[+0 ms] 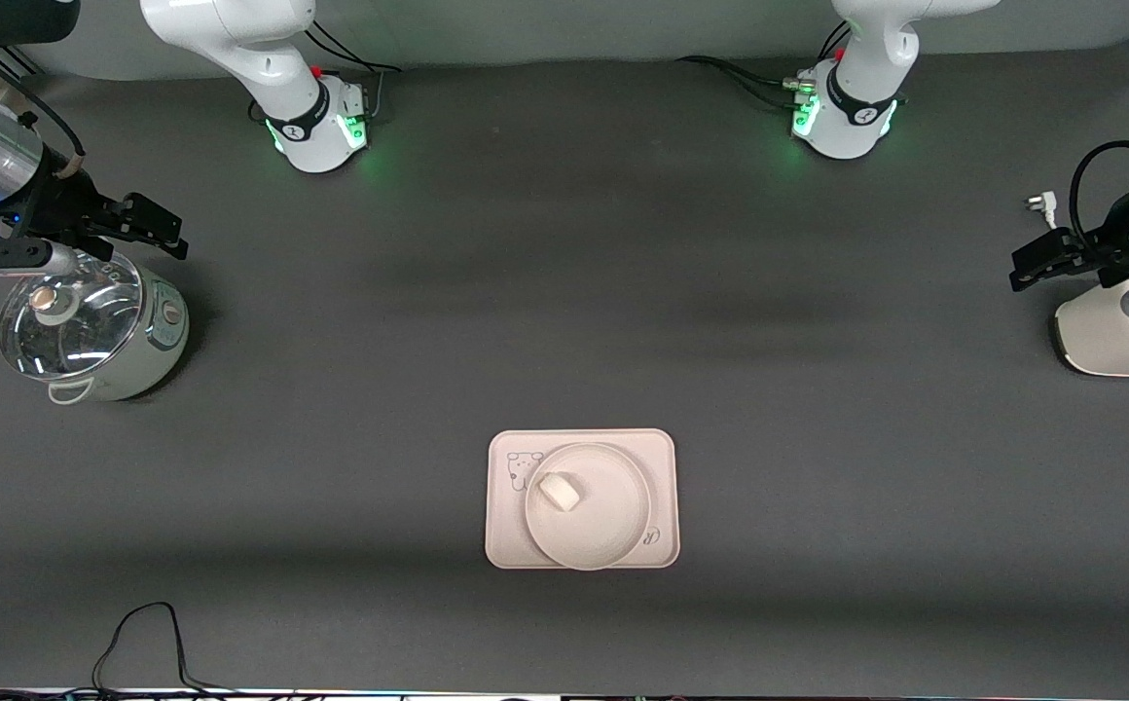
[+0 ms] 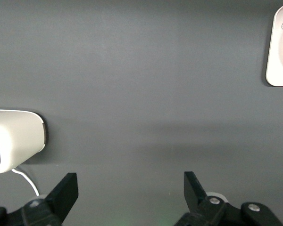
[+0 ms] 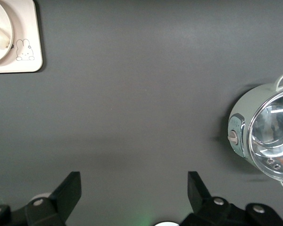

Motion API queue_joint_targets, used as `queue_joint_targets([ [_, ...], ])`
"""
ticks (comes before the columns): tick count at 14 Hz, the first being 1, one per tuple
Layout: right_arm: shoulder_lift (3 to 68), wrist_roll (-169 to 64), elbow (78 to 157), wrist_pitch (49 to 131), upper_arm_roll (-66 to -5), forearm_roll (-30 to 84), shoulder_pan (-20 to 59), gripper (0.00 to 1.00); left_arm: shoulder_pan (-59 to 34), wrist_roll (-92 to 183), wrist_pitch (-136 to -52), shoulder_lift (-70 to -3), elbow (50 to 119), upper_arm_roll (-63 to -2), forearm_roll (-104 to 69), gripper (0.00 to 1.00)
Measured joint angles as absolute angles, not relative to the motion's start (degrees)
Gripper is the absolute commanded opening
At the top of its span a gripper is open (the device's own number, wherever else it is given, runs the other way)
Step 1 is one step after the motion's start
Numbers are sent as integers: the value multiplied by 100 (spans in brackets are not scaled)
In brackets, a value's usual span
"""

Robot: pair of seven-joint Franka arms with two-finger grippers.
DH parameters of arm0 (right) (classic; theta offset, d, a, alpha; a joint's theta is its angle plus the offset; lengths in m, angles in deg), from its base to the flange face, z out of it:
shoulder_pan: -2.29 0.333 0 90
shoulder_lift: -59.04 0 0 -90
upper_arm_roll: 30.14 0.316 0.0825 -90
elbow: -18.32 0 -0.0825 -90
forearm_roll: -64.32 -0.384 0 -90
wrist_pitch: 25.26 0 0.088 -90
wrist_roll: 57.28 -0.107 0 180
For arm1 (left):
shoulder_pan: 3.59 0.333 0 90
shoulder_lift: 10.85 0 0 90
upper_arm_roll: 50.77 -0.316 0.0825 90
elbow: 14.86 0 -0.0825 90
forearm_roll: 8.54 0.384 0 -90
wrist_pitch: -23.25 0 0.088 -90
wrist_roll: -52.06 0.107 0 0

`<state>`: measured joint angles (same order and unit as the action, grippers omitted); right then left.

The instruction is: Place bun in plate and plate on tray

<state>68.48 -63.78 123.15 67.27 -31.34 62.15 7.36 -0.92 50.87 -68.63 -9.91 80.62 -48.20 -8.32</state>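
The small white pillow-shaped bun (image 1: 559, 491) lies in the round cream-beige plate (image 1: 613, 540), which sits on the cream-beige rectangular tray (image 1: 506, 550), so both steps look done and nothing remains but waiting, with the right gripper (image 1: 151, 226) high up beside the glass-lidded pot (image 1: 88, 331) and the left gripper (image 1: 1037, 265) beside a white appliance (image 1: 1110, 341), fingers spread and empty.

Script "R…" on tray (image 2: 279, 56), rest cut off

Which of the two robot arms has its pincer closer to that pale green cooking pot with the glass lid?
The right. The right pincer hovers open high up beside the pale green glass-lidded pot. The left pincer, also open, hangs at the table's left-arm end high up beside a white appliance.
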Motion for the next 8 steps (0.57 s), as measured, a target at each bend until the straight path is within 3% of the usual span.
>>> queue_joint_targets([
  [8,6781,-6378,12386,6715,-3112,6216,741,100,-92,5087,-6864,-991,8062,-4818,-835,100],
])
